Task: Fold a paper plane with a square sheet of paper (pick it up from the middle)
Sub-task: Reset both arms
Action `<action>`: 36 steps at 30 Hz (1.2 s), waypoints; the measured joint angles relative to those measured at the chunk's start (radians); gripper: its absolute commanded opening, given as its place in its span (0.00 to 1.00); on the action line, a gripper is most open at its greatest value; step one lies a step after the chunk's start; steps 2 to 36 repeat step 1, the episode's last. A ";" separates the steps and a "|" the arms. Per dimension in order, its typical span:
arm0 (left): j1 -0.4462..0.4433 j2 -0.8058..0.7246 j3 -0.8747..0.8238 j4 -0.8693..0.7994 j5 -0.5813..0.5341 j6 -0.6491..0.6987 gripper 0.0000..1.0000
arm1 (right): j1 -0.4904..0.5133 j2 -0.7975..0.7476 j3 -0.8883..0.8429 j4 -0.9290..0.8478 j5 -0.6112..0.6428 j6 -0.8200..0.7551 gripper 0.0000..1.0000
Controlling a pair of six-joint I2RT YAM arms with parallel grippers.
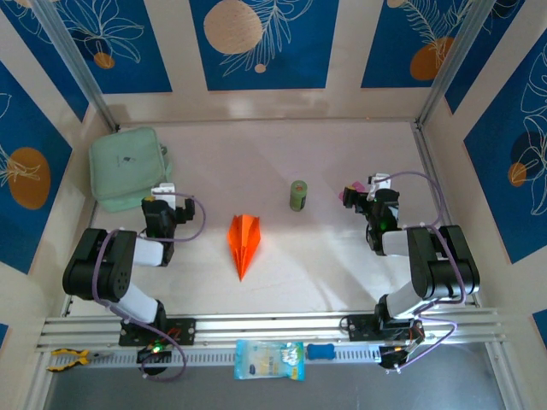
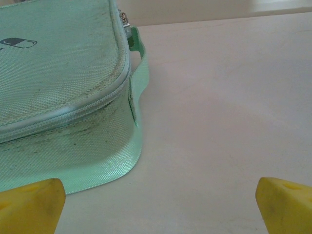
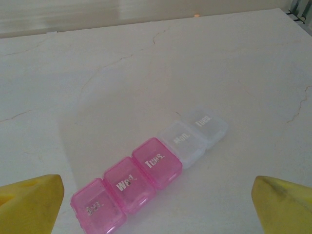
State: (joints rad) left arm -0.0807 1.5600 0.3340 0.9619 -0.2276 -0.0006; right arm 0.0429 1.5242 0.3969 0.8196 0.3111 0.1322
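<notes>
Rails of bare aluminium run along the near edge, with a blue and white plastic packet and yellow-handled pliers lying just in front of them. Beyond the rails, on the pale table between the two arms, lies the slim bright orange paper plane. It is folded to a dart with a central crease, its pointed nose aimed at the near edge, and neither arm touches it.

The left gripper sits to its left, well apart from it. In the left wrist view its yellow fingertips are spread wide with nothing between them, facing the corner of the mint-green zipped fabric pouch just ahead.

The right gripper is likewise spread wide and empty, hovering just before a strip-shaped plastic pill box with three pink and two clear compartments.

Farther back than the plane, a small green cylindrical can stands upright.
</notes>
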 measured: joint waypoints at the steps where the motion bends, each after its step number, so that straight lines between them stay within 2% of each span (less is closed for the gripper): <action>1: 0.000 0.000 0.000 0.000 0.002 0.000 1.00 | 0.000 0.000 0.000 0.000 0.000 0.000 0.99; 36: 0.000 0.000 0.000 0.000 0.002 0.000 1.00 | 0.000 0.000 0.000 0.000 0.000 0.000 0.99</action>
